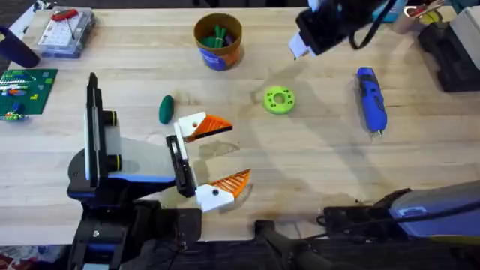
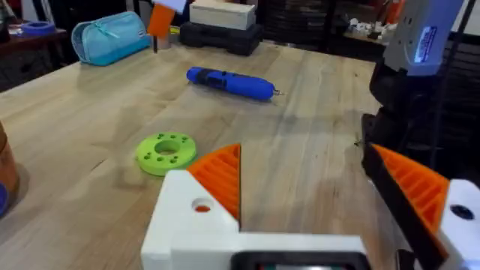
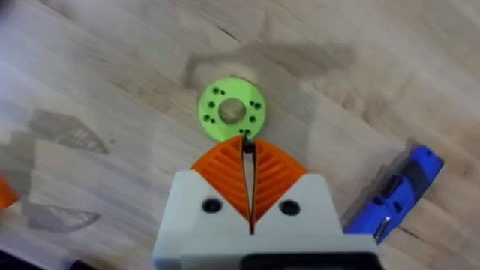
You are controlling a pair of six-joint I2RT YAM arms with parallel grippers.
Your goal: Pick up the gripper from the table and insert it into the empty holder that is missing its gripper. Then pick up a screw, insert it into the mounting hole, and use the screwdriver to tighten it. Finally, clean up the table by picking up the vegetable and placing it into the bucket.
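1. Vegetable (image 1: 166,109) lies on the counter (image 1: 315,161), left of the ring (image 1: 280,100).
2. Left hand (image 1: 214,154) gapes apart; right hand (image 3: 247,161) is pressed together, holding a small screw.
3. Risk: grabbing the ring instead.

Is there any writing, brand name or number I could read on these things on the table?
None can be read.
Blue pen-shaped screwdriver: no legible marking.
Orange and blue bucket: a blue label, too blurred to read.
Green printed board at the table's far left: markings too small.
Clear plastic box: contents unreadable.
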